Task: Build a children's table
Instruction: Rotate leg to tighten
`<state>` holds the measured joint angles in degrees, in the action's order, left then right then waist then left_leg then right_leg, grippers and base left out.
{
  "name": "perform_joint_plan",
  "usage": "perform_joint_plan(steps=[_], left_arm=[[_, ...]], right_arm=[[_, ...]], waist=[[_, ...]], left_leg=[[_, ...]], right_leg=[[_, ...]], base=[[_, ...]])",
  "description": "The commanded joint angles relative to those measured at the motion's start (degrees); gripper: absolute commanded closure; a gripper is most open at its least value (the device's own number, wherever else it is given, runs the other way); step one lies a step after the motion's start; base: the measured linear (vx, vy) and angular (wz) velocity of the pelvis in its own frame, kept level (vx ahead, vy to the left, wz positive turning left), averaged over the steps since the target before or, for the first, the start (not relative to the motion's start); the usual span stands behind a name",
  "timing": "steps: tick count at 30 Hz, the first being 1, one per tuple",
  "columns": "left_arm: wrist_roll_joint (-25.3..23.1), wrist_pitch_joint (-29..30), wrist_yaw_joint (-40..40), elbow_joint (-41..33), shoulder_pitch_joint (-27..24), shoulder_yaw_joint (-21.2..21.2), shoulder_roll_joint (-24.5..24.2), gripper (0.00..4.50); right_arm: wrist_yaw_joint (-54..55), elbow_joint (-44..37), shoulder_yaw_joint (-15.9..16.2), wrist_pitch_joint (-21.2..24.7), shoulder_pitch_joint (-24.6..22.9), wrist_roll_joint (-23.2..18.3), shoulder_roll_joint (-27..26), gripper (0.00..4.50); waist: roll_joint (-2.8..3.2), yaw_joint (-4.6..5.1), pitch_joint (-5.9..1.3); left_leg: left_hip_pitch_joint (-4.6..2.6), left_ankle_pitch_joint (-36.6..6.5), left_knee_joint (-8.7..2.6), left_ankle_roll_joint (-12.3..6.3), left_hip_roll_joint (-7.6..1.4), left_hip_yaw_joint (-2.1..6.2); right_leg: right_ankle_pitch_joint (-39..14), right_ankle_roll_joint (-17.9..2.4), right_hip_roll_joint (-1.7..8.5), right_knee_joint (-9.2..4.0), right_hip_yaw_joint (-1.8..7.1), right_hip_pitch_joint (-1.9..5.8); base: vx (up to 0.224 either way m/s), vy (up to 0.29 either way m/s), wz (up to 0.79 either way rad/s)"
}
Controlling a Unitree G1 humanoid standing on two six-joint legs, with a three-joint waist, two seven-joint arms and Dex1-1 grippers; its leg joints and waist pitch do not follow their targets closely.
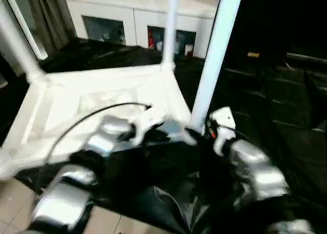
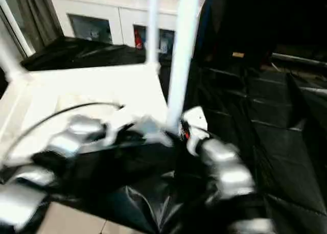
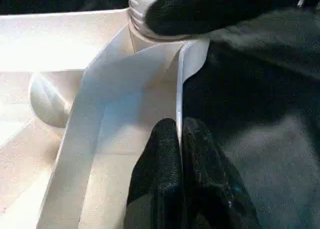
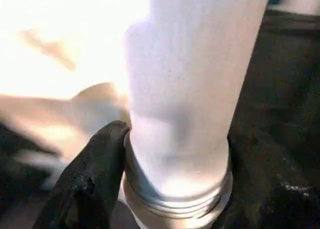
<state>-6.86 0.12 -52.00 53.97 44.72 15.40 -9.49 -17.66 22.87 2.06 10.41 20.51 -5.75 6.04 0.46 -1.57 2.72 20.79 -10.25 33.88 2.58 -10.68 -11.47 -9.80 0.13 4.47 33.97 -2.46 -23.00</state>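
On the black sheet (image 1: pixel 286 121) the tabletop (image 1: pixel 97 106) lies upside down, ribs up, with three legs standing in its corner sockets. The nearest leg (image 1: pixel 217 50) stands in the corner close to the robot. The right gripper (image 4: pixel 175 189) has its two black fingers (image 4: pixel 92 174) set one on each side of this leg, just above the threaded collar, about half open; whether they press the leg firmly I cannot tell. The left gripper (image 3: pixel 179 154) is closed, pinching the thin edge wall of the tabletop beside that socket. I think the risk is a crooked leg: if the right fingers push sideways or slip, the thread may jam or the tabletop may slide. Both silver forearms reach forward and down, meeting at this near corner.
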Motion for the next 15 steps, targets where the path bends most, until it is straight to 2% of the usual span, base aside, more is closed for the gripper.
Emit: perform_joint_plan(steps=[1, 3, 6, 7, 8, 9, 10, 12, 14, 15], left_arm=[[0.5, 1.4, 8.6, 3.4, -0.2, -2.0, 2.5, 4.50], [0.0, 1.6, 11.4, 4.4, 0.7, -1.9, 4.4, 4.50], [-0.2, 1.6, 11.8, 4.7, 0.9, -1.7, 4.8, 4.50], [-0.6, 1.0, 11.9, 5.1, 1.2, -1.4, 5.0, 4.50], [-0.7, 0.8, 12.0, 5.3, 1.3, -1.3, 5.0, 4.50], [-0.8, 0.6, 11.9, 5.6, 1.5, -1.2, 5.1, 4.50], [-1.2, -0.6, 10.7, 5.9, 1.6, -0.9, 4.8, 4.50], [-1.2, -1.3, 9.0, 5.7, 1.6, -0.7, 4.3, 4.50], [-0.8, -3.0, 5.9, 5.1, 1.2, -0.7, 3.2, 4.50], [-0.5, -3.6, 3.6, 4.5, 0.8, -0.5, 2.3, 4.50]], right_arm=[[5.4, 4.4, 1.1, 1.6, -1.0, 1.8, -2.5, 1.77], [6.5, 5.5, 2.5, 0.8, -0.1, 3.0, -4.3, 1.77], [6.4, 5.9, 3.0, 0.5, 0.2, 3.4, -4.7, 1.77], [6.1, 6.2, 2.7, -0.6, 0.5, 3.2, -5.0, 1.77], [6.1, 6.3, 2.6, -0.9, 0.6, 3.2, -5.0, 1.77], [5.9, 6.4, 2.1, -1.4, 0.7, 2.8, -5.2, 1.43], [4.3, 6.1, 0.6, -2.9, 1.0, 1.3, -4.8, 1.22], [3.0, 5.7, -0.1, -3.6, 1.2, 0.5, -3.9, 1.02], [-1.0, 4.5, -0.8, -3.4, 1.6, -1.1, -1.5, 0.90], [-4.4, 3.1, 0.0, -2.6, 1.5, -1.4, 0.6, 0.79]], waist=[[-0.54, 0.17, -2.77], [-0.50, 0.24, -2.78], [-0.39, 0.23, -2.85], [-0.09, 0.21, -2.90], [-0.22, 0.31, -3.02], [-0.21, 0.28, -3.03], [0.07, 0.27, -3.10], [0.09, 0.27, -3.12], [0.05, 0.19, -3.27], [0.03, -0.02, -3.33]], left_leg=[[-1.13, -21.3, -4.51, 0.69, -1.91, 1.67], [-1.18, -22.4, -4.59, 0.54, -1.81, 1.78], [-1.23, -23.0, -4.66, 0.03, -1.79, 1.82], [-1.20, -22.9, -4.79, -0.12, -1.80, 1.91], [-1.09, -22.7, -4.86, -0.30, -1.82, 1.89], [-1.09, -22.6, -4.95, -0.37, -1.86, 1.93], [-1.01, -22.2, -5.06, -0.54, -1.88, 1.89], [-1.13, -22.8, -5.03, -0.73, -1.90, 1.85], [-0.84, -22.1, -5.06, -1.21, -1.96, 1.84], [-0.90, -21.1, -4.98, -1.47, -1.96, 1.78]], right_leg=[[-28.8, -8.5, 3.54, -5.95, 1.85, 1.17], [-29.7, -8.0, 3.58, -6.08, 1.78, 1.11], [-30.7, -7.1, 3.57, -6.37, 1.75, 1.11], [-30.3, -7.0, 3.60, -6.37, 1.72, 1.26], [-29.6, -6.9, 3.61, -6.42, 1.69, 1.34], [-29.2, -7.0, 3.60, -6.40, 1.66, 1.41], [-27.8, -7.3, 3.58, -6.38, 1.70, 1.49], [-26.8, -7.8, 3.50, -6.34, 1.76, 1.42], [-24.7, -8.4, 3.51, -6.06, 1.83, 1.77], [-23.1, -8.9, 3.43, -6.02, 1.83, 1.96]], base=[[0.000, 0.000, 0.00], [0.000, 0.000, 0.00], [0.000, 0.000, 0.00], [0.000, 0.000, 0.00], [0.000, 0.000, 0.00], [0.000, 0.000, 0.00], [0.000, 0.000, 0.00], [0.000, 0.000, 0.00], [0.000, 0.000, 0.00], [0.000, 0.000, 0.00]])
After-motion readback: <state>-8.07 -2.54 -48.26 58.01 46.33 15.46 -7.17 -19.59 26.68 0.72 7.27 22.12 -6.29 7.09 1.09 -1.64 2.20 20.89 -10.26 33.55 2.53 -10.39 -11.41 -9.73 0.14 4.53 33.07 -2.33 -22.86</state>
